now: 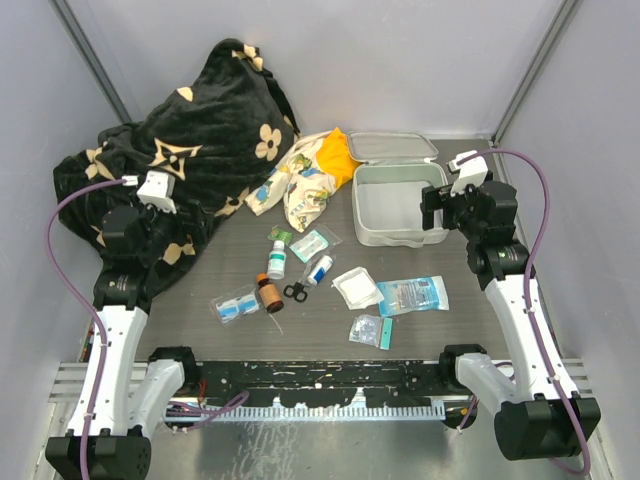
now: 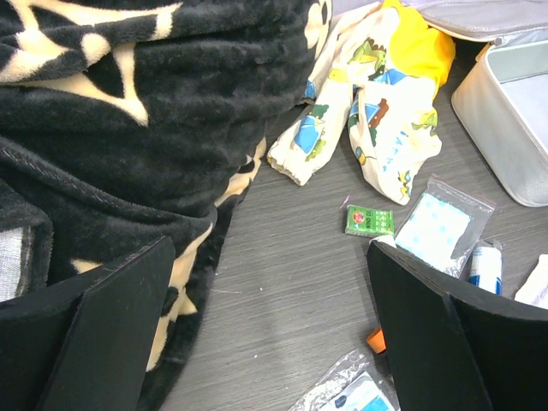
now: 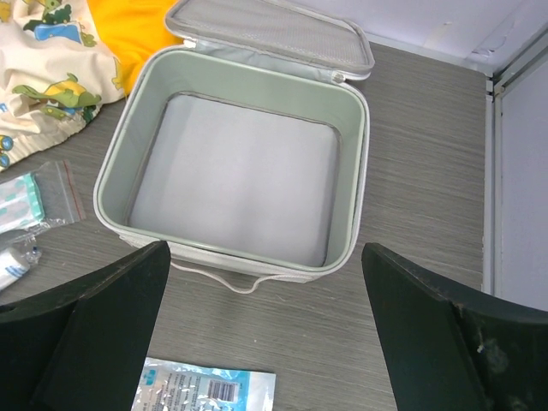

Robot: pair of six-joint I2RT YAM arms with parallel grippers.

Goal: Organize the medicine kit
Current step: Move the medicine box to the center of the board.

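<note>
One open kit lies just beyond the spread right gripper; left gripper spread too; perhaps ten small items on the surface.

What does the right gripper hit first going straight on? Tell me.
Probably the case, at its near wall or bare floor; the right gripper, open, points down at it. Depth unclear.

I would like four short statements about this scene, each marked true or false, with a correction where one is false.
1. The medicine kit is open and empty. True.
2. The right gripper is shut. False: its jaws stand wide open above the kit.
3. The brown bottle is outside the kit. True.
4. The black blanket covers the kit. False: it lies at the far left, apart from the kit.
</note>
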